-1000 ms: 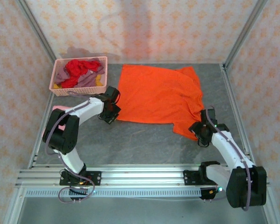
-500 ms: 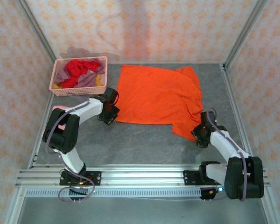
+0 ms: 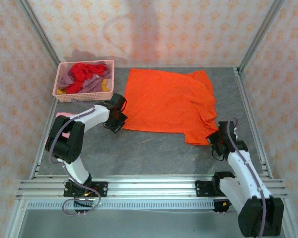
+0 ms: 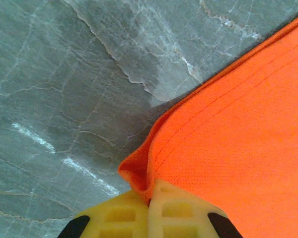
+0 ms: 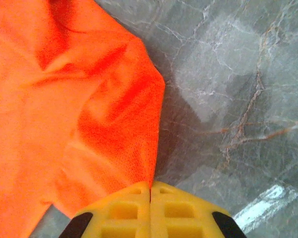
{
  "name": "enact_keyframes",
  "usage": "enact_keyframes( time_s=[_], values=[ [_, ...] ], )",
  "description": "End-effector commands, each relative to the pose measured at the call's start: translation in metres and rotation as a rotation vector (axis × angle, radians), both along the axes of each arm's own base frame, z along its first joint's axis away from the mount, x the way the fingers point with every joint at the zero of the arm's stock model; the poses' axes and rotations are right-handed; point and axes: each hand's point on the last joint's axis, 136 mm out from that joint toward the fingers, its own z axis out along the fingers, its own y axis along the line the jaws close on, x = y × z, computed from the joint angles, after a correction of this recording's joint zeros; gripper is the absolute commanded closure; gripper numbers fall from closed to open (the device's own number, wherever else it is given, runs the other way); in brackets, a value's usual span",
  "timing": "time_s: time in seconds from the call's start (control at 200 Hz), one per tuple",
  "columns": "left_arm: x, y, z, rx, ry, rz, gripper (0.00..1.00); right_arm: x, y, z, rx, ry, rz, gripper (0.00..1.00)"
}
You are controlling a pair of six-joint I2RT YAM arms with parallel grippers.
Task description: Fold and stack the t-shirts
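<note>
A bright orange t-shirt [image 3: 169,101] lies spread on the grey table, its right side rumpled. My left gripper [image 3: 117,119] is shut on the shirt's near left corner; in the left wrist view the yellow fingers [image 4: 181,213] pinch a fold of orange t-shirt [image 4: 228,139] cloth. My right gripper [image 3: 214,140] is shut on the near right corner; in the right wrist view the orange t-shirt [image 5: 64,114] edge runs into the closed jaws [image 5: 150,191]. More t-shirts, red [image 3: 84,72] and mauve [image 3: 93,85] with a bit of yellow, are piled in the basket.
A pink plastic lattice basket [image 3: 82,94] stands at the back left, just behind the left arm. A light pink cloth [image 3: 59,119] peeks out beside the left arm's elbow. Aluminium frame posts and rails edge the table, and a rail runs along its near edge.
My right gripper closed on the shirt's near right corner. The left gripper stayed shut on its corner.
</note>
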Motion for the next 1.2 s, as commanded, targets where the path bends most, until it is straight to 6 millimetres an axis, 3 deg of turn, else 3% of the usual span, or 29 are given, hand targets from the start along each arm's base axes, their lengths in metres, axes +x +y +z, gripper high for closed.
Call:
enact_keyframes(
  time_s=[0.0,0.165,0.285,0.445,0.731,1.006,1.036,1.136,1.196],
  values=[
    [-0.004,0.011,0.01,0.023,-0.021,0.03,1.0,-0.022,-0.01,0.016,-0.033,0.02,-0.05,1.0],
    [-0.004,0.026,0.041,0.079,-0.115,0.043,1.0,-0.017,-0.019,0.074,-0.118,-0.18,-0.018,1.0],
    [-0.014,0.035,0.056,0.108,-0.136,0.039,1.0,-0.029,-0.022,0.084,-0.146,-0.194,-0.012,1.0],
    [-0.025,0.038,0.053,0.113,-0.122,0.03,1.0,-0.034,-0.012,0.065,-0.091,-0.152,0.019,1.0],
    [-0.025,0.034,0.028,0.114,-0.048,0.024,1.0,-0.018,0.006,0.02,0.052,-0.067,-0.003,1.0],
    [-0.037,0.048,0.015,0.15,-0.009,0.057,1.0,-0.049,0.031,-0.011,0.198,0.088,0.024,1.0],
    [-0.038,0.051,0.015,0.155,-0.01,0.062,0.99,-0.052,0.03,-0.01,0.192,0.093,0.02,0.91],
    [-0.038,0.058,0.019,0.168,-0.021,0.081,0.81,-0.057,0.015,0.004,0.103,0.072,0.008,0.49],
    [-0.037,0.063,0.025,0.183,-0.042,0.088,0.54,-0.052,0.003,0.018,0.028,0.034,-0.001,0.33]
  ],
)
